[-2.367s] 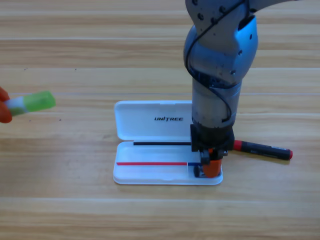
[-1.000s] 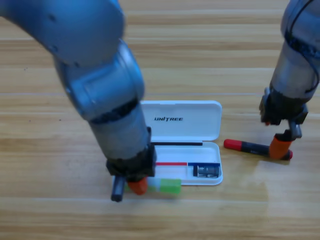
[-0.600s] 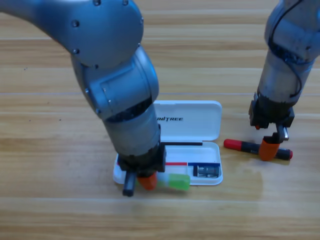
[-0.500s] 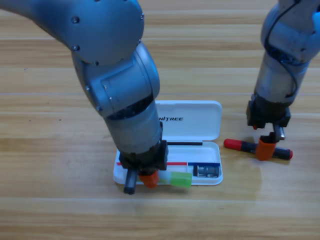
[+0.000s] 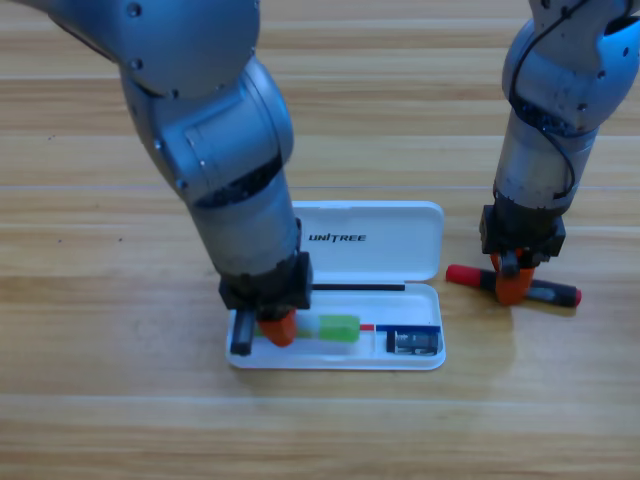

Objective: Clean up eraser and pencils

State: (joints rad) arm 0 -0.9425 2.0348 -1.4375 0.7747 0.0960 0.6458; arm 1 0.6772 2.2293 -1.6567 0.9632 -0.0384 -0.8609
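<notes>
Sitting in the near tray of the white case [image 5: 420, 361]: eraser [image 5: 412, 342] at right, green-ended pencil [image 5: 328, 327] at left with left gripper [image 5: 276, 328] on it, grip unclear. Lid reads "UNITREE". Right gripper [image 5: 510, 285] is down over the black marker [image 5: 545, 293], right of case; jaws hidden.

We find the eraser [image 5: 413, 343] in the case [image 5: 370, 262], right end | one pencil [image 5: 332, 327] in its left part | the marker [image 5: 545, 291] on the table [image 5: 100, 400], right of the case.
</notes>
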